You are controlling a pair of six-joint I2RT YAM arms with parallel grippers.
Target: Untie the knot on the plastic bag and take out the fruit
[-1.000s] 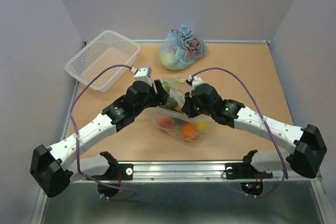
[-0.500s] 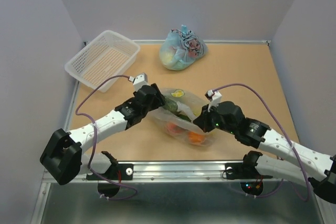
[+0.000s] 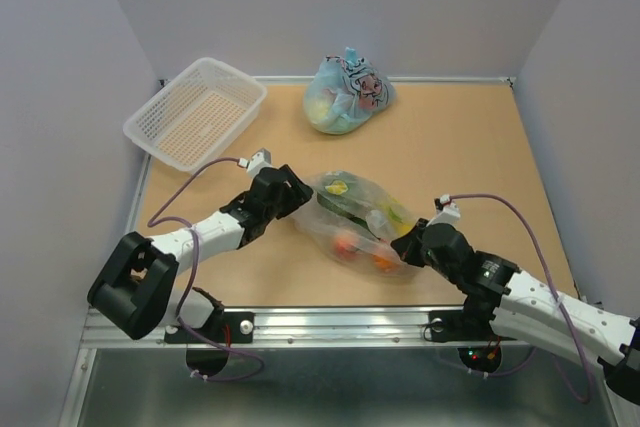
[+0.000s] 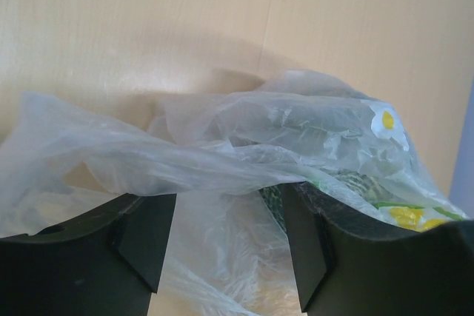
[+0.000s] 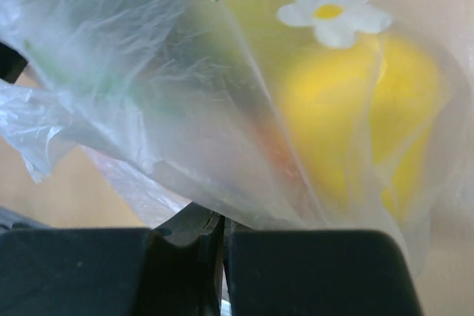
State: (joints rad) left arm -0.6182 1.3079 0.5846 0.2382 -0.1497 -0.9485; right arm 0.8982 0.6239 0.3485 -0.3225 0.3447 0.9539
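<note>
The see-through plastic bag (image 3: 360, 222) lies stretched across the table's middle. Fruit shows through it: an orange piece (image 3: 383, 259), a pink-orange one (image 3: 345, 242), a dark green one (image 3: 350, 205) and a yellow lemon (image 3: 400, 215). My left gripper (image 3: 298, 195) is at the bag's left end. In the left wrist view its jaws (image 4: 226, 257) stand apart with loose plastic (image 4: 222, 153) draped over and between them. My right gripper (image 3: 408, 245) is at the bag's near-right end. It (image 5: 224, 257) is shut on a fold of the bag, and the lemon (image 5: 370, 109) is right in front of it.
A white mesh basket (image 3: 195, 112) stands at the back left. A knotted light-blue bag with black cartoon print (image 3: 347, 92) sits at the back centre. Walls close in the table on the left, back and right.
My right gripper has pulled back toward the near right with the bag in it, stretching the bag out. My left arm has moved lower.
</note>
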